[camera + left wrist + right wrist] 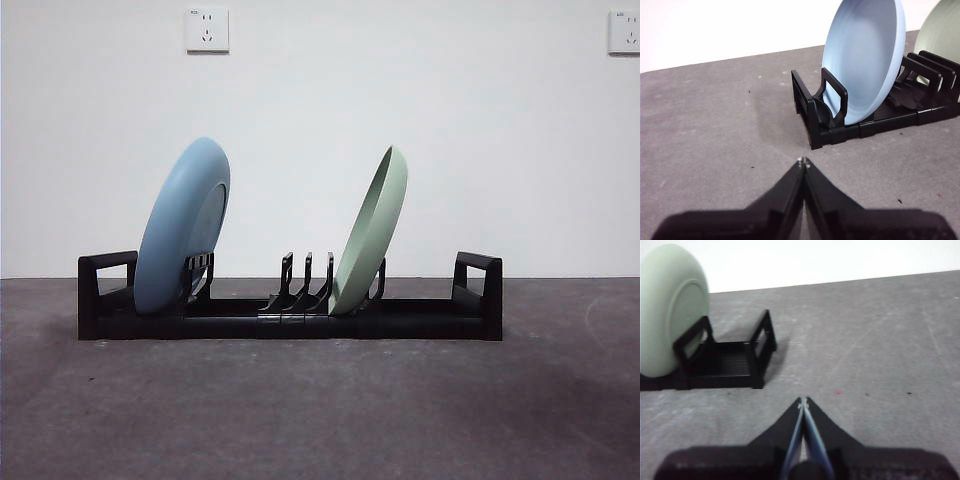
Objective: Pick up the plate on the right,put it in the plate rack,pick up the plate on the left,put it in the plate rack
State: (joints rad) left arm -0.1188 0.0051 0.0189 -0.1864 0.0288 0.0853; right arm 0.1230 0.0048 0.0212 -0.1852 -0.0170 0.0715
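At frame centre, front view: plate rack [290,318] runs low across the grey counter [320,420], a loop handle at each end.
Blue plate [182,228]: on edge in the rack's left slots, leaning right, centre-left of frame.
Green plate [370,232]: on edge right of centre, leaning right.
My left gripper [804,161]: jaws pressed together, empty, above bare counter short of the rack's blue-plate end.
My right gripper [803,401]: jaws together, empty, off the green-plate end.
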